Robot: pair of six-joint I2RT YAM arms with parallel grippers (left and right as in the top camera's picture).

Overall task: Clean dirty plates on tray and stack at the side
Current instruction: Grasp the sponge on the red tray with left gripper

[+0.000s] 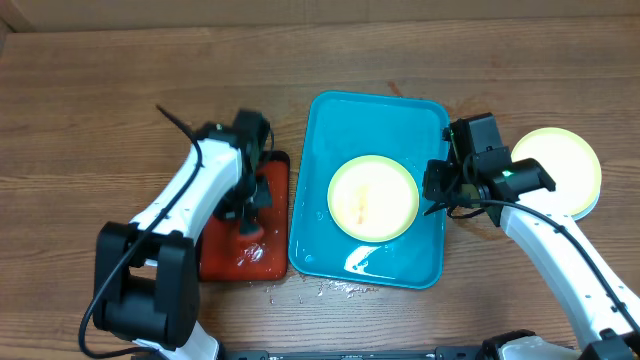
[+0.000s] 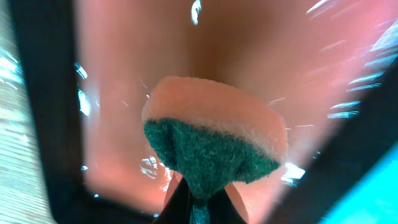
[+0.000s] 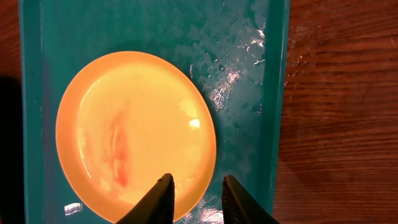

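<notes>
Step in hand, by judgement: scrubbing the last dirty plate. The other plates look done and set aside.

- Table point(image 1: 100, 100): one, wood, wet spots near the turquoise tray.
- Tray point(image 1: 315, 150): one, turquoise, centre of the table, wet film inside.
- Red tray point(image 1: 220, 262): one, touching or just left of the turquoise one, surface wet.
- Plates: three counted.
  - One yellow-green dirty plate point(image 3: 137, 134) lies flat in the middle of the tray, with a reddish streak across its centre.
  - The stack point(image 1: 555, 165) sits on the table, right of the tray and apart from it. It has a yellow-green plate on top and the blue plate point(image 1: 590, 203) showing as a rim underneath. That makes two visible; there is no sign of more.
- Sponge point(image 2: 214, 140): one, green scouring face toward the camera, pale orange foam behind it.
- Left gripper point(image 2: 196, 202): over the red tray, clenched on the sponge and pinching it at the near edge.
- Right gripper point(image 3: 198, 198): over the right side of the tray, fingers point(image 3: 163, 198) spread and holding nothing. The dirty plate's rim lies below the gap. Contact can't be told from these views.

Next move calls for:
- The left arm carries the sponge right, over the tray rim, and puts the foam face down on the streak.
- The right arm steadies the plate by the rim, since wet plastic on a wet tray will likely slide under scrubbing.
- The plate then goes on top of the stack.
</notes>
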